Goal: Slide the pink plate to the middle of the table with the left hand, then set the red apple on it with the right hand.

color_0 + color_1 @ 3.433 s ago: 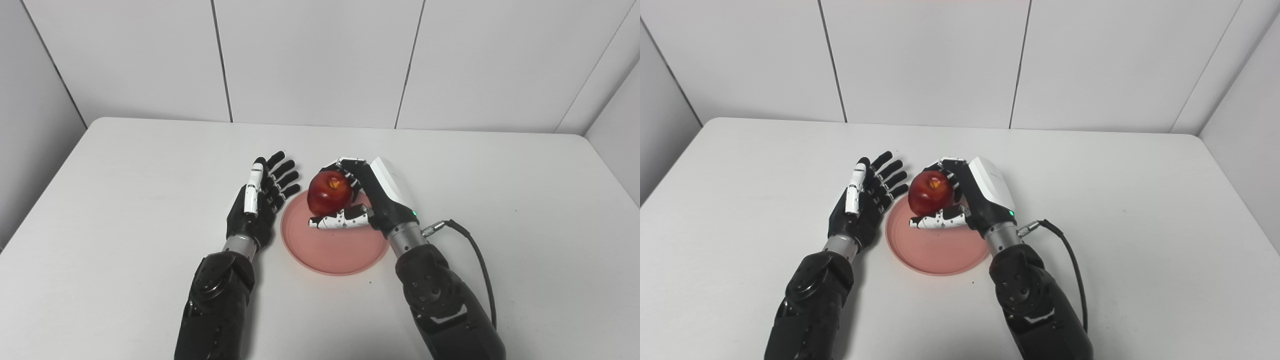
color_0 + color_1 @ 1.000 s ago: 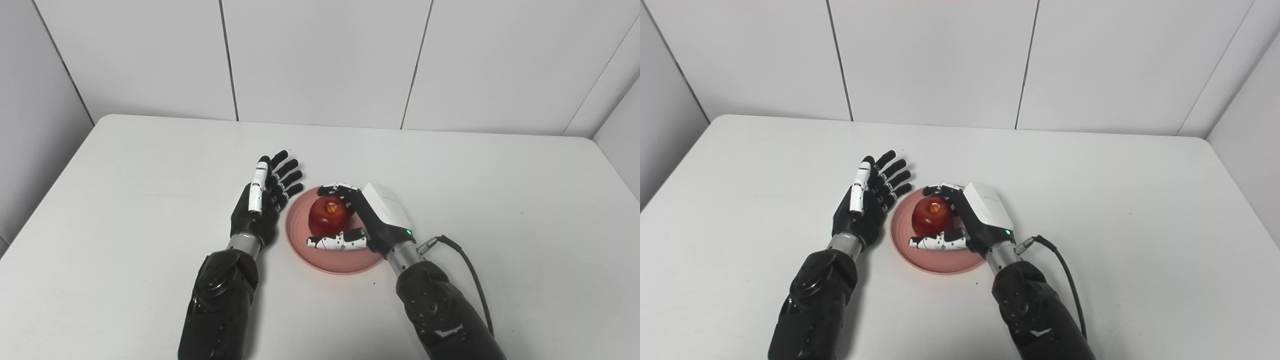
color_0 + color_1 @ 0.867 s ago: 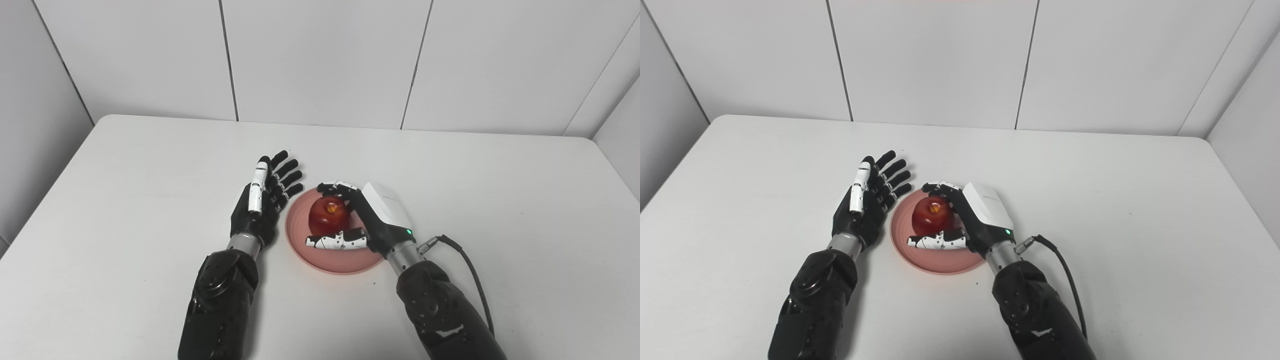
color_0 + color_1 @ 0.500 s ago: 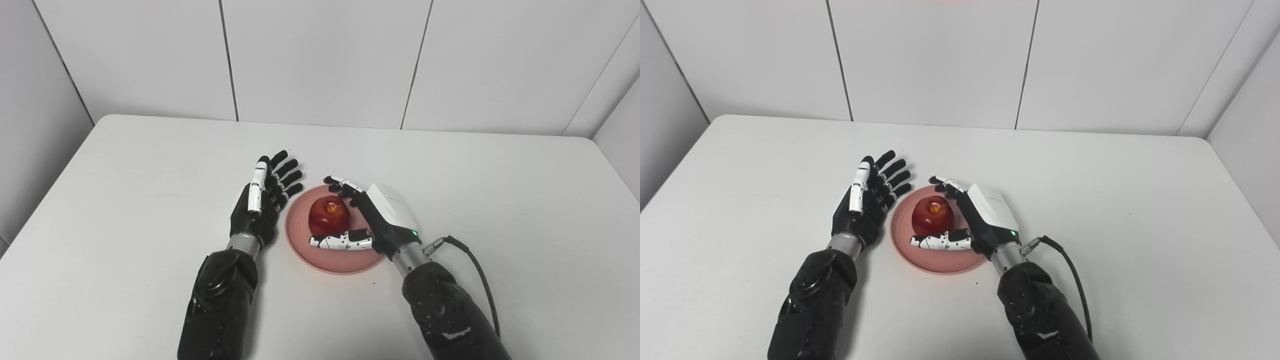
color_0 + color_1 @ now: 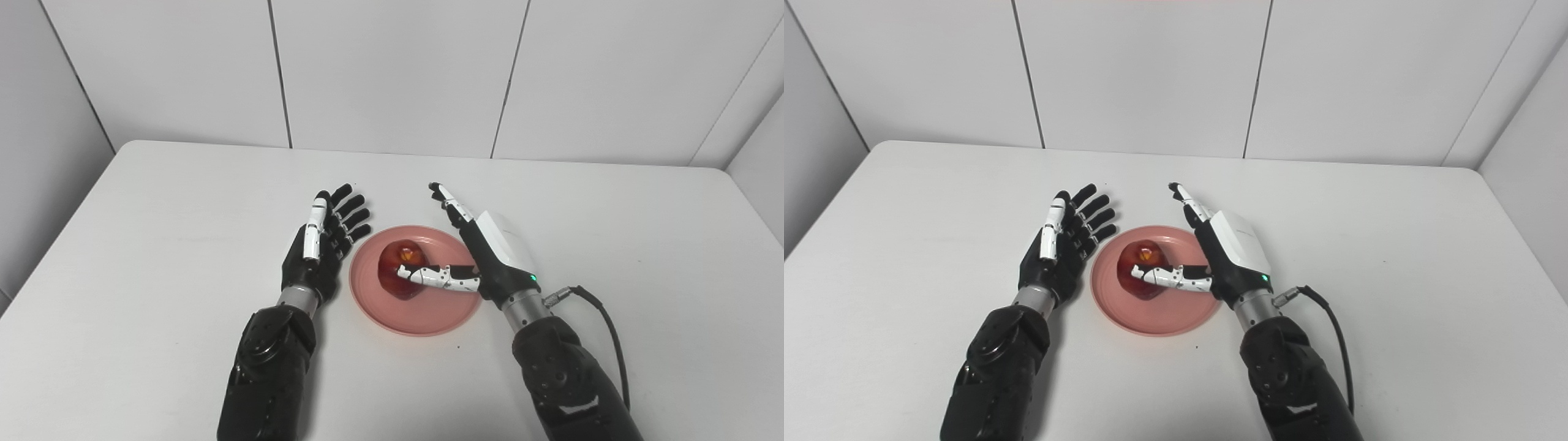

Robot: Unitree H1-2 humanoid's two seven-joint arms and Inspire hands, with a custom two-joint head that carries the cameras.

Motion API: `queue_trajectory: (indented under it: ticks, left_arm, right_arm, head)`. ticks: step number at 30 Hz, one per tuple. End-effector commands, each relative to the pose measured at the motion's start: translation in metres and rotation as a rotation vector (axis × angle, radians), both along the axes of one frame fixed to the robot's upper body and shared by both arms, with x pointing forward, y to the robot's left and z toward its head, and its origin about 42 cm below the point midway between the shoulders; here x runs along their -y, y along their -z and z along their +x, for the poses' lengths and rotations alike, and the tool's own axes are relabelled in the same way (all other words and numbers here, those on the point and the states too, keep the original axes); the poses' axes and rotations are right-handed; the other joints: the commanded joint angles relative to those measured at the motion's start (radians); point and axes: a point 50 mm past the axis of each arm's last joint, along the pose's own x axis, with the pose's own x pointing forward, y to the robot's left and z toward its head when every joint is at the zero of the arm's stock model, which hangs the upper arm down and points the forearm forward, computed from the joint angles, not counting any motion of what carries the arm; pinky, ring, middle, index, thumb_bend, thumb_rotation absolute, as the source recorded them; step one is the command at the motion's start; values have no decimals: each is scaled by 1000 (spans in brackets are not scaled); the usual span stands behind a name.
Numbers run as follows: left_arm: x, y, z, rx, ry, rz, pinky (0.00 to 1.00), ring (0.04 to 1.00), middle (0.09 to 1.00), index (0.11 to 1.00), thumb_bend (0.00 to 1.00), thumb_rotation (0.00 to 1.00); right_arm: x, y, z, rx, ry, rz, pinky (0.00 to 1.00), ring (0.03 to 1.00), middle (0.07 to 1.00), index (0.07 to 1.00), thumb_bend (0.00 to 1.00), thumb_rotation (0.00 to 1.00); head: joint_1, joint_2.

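On the white table (image 5: 153, 202), a red apple (image 5: 398, 269) sits on a pink plate (image 5: 429, 315). Right hand (image 5: 490, 257) spread wide beside it; left hand (image 5: 318, 245) open, empty, just left of the plate.

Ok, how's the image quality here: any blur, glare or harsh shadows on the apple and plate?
Left eye view: sharp, light even and soft, faint shadows, a small highlight on top of the apple; the right hand has its thumb across it. Right eye view: equally sharp, no glare on the plate, left hand crisp.
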Motion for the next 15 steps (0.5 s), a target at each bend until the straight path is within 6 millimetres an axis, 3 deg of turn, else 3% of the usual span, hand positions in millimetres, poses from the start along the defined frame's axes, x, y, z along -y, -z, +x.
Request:
queue_trajectory:
  ticks: [1, 15]
  left_arm:
    - [0, -2, 1, -24, 9, 2, 824, 840, 850, 848, 355, 1000]
    - [-2, -1, 2, -24, 7, 11, 825, 837, 854, 850, 358, 1000]
  right_arm:
    - [3, -28, 2, 108, 0, 61, 791, 881, 926, 962, 1000, 632]
    - [41, -35, 5, 143, 124, 128, 785, 874, 899, 938, 1000, 717]
  head:
    - [-5, -2]
    - [-16, -8]
